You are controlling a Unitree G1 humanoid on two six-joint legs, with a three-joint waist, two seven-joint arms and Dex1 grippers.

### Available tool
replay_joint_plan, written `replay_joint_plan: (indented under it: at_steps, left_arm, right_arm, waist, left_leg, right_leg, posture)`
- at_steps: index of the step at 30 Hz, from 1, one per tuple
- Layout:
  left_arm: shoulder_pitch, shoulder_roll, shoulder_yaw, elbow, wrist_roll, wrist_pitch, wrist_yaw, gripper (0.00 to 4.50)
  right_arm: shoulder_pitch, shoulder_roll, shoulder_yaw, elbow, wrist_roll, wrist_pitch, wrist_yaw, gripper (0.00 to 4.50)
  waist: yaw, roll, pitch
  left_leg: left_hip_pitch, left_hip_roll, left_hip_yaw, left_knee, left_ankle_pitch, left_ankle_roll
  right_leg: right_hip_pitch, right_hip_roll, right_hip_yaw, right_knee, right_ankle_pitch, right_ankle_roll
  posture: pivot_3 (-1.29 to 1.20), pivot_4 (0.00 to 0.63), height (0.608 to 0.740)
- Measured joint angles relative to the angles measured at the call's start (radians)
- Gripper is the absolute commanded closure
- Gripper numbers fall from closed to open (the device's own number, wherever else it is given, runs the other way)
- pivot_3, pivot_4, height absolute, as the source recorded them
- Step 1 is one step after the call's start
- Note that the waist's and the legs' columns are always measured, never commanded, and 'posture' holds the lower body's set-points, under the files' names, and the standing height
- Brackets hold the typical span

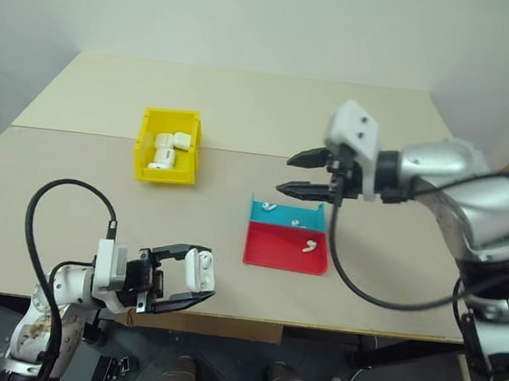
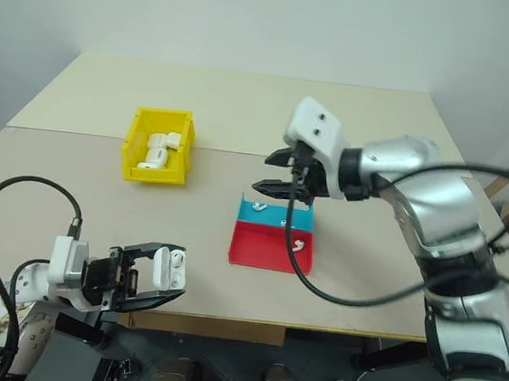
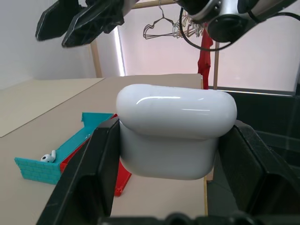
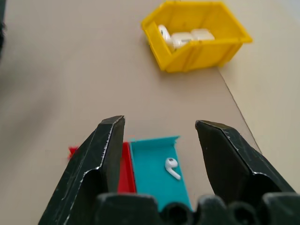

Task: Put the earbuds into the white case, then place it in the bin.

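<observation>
My left gripper (image 1: 206, 274) is shut on the white case (image 1: 199, 267) just off the table's front left edge; in the left wrist view the case (image 3: 176, 131) sits with its lid open between the two fingers. My right gripper (image 1: 285, 175) hangs open with nothing between its fingers, above the back of a red-and-blue tray (image 1: 275, 252). Three earbuds lie in that tray: two (image 1: 269, 207) (image 1: 295, 222) on the blue half, one (image 1: 308, 245) on the red half. One earbud (image 4: 172, 168) shows between the right fingers. The yellow bin (image 1: 163, 177) stands at the table's middle left.
Several white cases (image 1: 163, 149) lie inside the bin. The table's front edge (image 1: 313, 327) runs close to the tray. A seam (image 1: 78, 133) crosses the tabletop behind the bin. A black cable (image 1: 339, 254) droops from the right wrist beside the tray.
</observation>
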Motion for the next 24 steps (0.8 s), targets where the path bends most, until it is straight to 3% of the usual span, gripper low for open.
replay_joint_plan:
  at_steps: [9,20,24]
  left_arm:
    - [0.011,-0.042,-0.028,-0.004,0.038,-0.039,0.058,1.69]
    - [0.013,-0.049,-0.046,-0.008,0.067,-0.064,0.102,1.69]
    - [0.013,-0.048,-0.054,-0.011,0.067,-0.064,0.114,1.69]
  right_arm:
    - [-0.148,0.143,0.245,0.433,-0.326,-0.309,0.140,1.58]
    - [-0.272,0.257,0.261,0.890,-0.538,-0.945,0.265,1.58]
    - [-0.305,0.312,0.263,1.017,-0.594,-1.096,0.276,1.58]
  waist:
    - [-0.003,0.000,0.000]
    - [-0.006,0.000,0.000]
    - [-0.010,0.001,0.000]
  left_leg:
    - [-0.001,-0.001,0.000,0.000,0.000,0.000]
    - [0.001,-0.001,0.001,-0.001,0.000,0.000]
    - [0.001,0.000,0.001,-0.001,0.000,0.000]
  right_leg:
    - [-0.001,-0.001,0.000,0.001,0.000,0.000]
    - [-0.001,-0.001,0.000,0.001,0.001,0.000]
    - [-0.001,-0.001,0.000,0.002,0.001,-0.001]
  posture:
    - [0.00,0.150,0.740]
    - [0.00,0.150,0.740]
    - [0.00,0.150,0.740]
